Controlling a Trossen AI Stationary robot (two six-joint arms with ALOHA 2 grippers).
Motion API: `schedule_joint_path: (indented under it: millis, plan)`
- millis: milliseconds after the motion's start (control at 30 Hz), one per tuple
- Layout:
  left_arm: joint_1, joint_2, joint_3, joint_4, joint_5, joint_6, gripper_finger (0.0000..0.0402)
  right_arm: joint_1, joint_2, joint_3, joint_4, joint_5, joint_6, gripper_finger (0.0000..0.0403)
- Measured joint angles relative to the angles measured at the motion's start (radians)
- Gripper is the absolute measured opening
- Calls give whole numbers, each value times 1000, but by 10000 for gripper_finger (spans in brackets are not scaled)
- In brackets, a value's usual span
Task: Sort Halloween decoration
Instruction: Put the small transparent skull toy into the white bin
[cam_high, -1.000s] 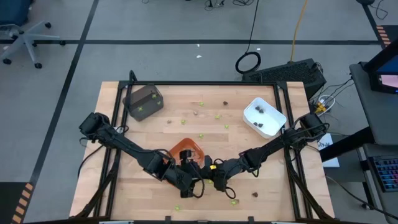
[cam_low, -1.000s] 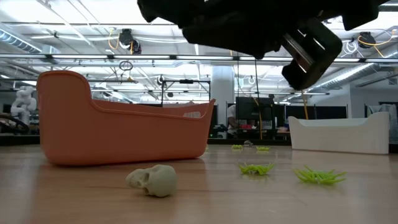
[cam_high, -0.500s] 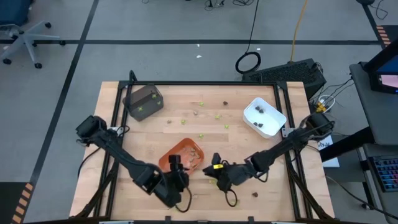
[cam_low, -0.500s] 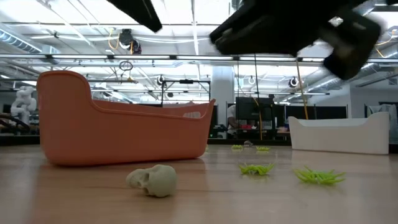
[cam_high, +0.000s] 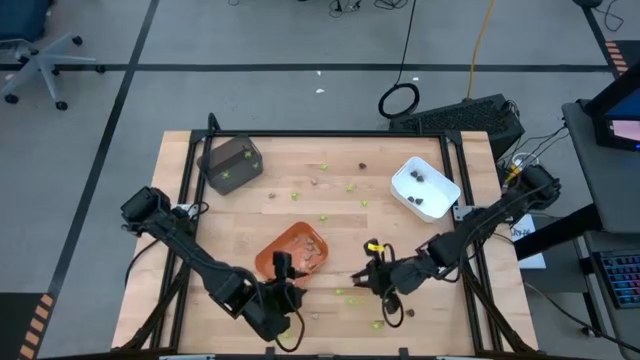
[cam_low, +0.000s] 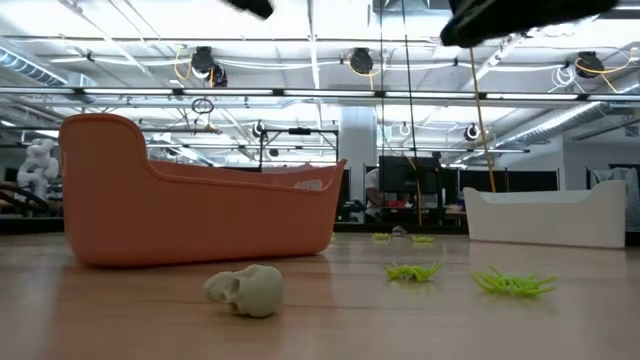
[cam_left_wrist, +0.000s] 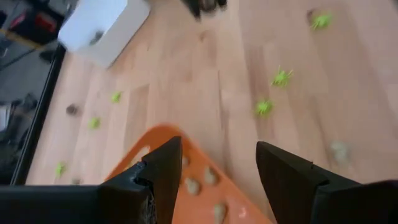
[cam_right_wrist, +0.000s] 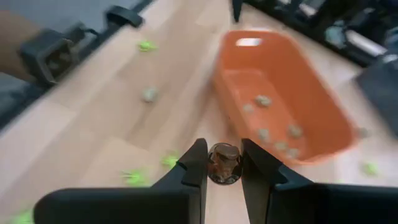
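Observation:
The Halloween decoration lies scattered on the wooden table: lime-green pieces (cam_left_wrist: 281, 77) (cam_low: 412, 270), a tan-grey skull (cam_low: 245, 290), and a dark brown piece (cam_high: 409, 313) near the front. More tan-grey pieces lie in the orange tray (cam_high: 293, 250). My left gripper (cam_high: 284, 262) (cam_left_wrist: 217, 146) hovers open over the orange tray's near end, holding nothing. To the right of that tray, my right gripper (cam_high: 360, 277) (cam_right_wrist: 224, 149) hangs above the table, shut on a small dark brown piece (cam_right_wrist: 224, 163). My right gripper pinches the dark brown piece (cam_right_wrist: 224, 167) between its two fingers, near their ends. The fingers slant down and point toward the table's left side. The piece is lifted clear of the table.
A white tray (cam_high: 425, 188) with dark pieces stands at the back right, and a dark grey tray (cam_high: 230, 163) with green pieces at the back left. More green and brown pieces (cam_high: 350, 186) lie across the middle of the table.
The two grippers, close together near the front edge, have parted. My right gripper has risen and gone toward the table's right edge, rolling its wrist, still shut on the brown piece. My left gripper has moved slightly to the left, over the orange tray.

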Motion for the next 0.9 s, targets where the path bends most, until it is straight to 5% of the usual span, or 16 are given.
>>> schedule_joint_path:
  millis: [200,433,667,900]
  plan:
    - [0,0,-4,167,51,124,209,32,23,-141,355,-3,2,45]
    - [20,1,-127,551,125,278,209,44,62,-250,695,-4,-66,45]
    - [55,1,-191,613,114,268,209,40,65,-265,759,-3,-124,45]
    - [77,-6,-197,615,72,298,209,33,65,-265,764,2,-363,45]
